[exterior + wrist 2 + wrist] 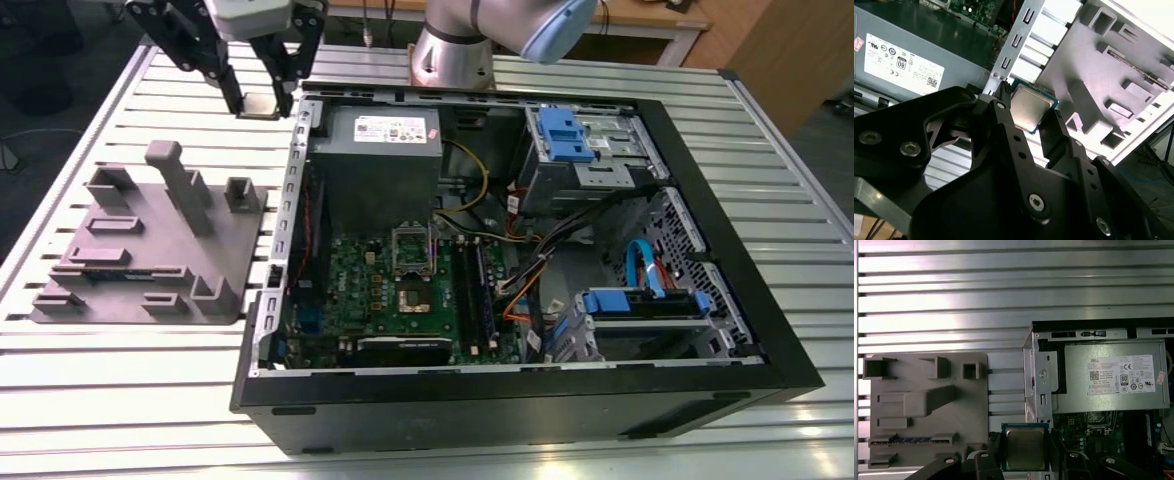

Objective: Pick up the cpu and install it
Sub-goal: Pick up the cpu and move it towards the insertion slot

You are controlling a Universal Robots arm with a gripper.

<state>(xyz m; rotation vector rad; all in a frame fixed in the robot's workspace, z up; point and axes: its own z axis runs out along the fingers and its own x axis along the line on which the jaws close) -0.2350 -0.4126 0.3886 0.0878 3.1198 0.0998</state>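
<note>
In the exterior view, the gripper (262, 98) hangs over the bench's (120, 400) far edge, towards the exterior view's left. It is just outside the far corner of the open computer case (534, 400). Its two black fingers are closed on the cpu (259, 106), a small pale plate held clear of the ribbed aluminium slats. I judge the main hazard to be the case's thin sheet-metal rim close beside the load: a clip there could twist the chip in the grip. The socket (411, 262) sits deep on the green motherboard (350, 300), with loose yellow and orange cables (470, 185) nearby. A tilted or off-square seating could damage the contacts.

In the second wrist view, the cpu is pinched by opposite edges only, between the narrow matte black fingers (1004, 120). Its brushed, silvery metal top is smooth and its rim is thin, so the hold looks slight and a knock might let it slide or rotate. The grey painted power supply (904, 30) with its white label lies just beyond.

In the first wrist view, the cpu is square and flat with a bluish-green border, and it sits level between the fingers. Beneath it lie the gap between the dull grey moulded fixture (924, 410), with its blocky slots, and the perforated steel corner of the case. If the chip dropped here, it would land on hard slats.
</note>
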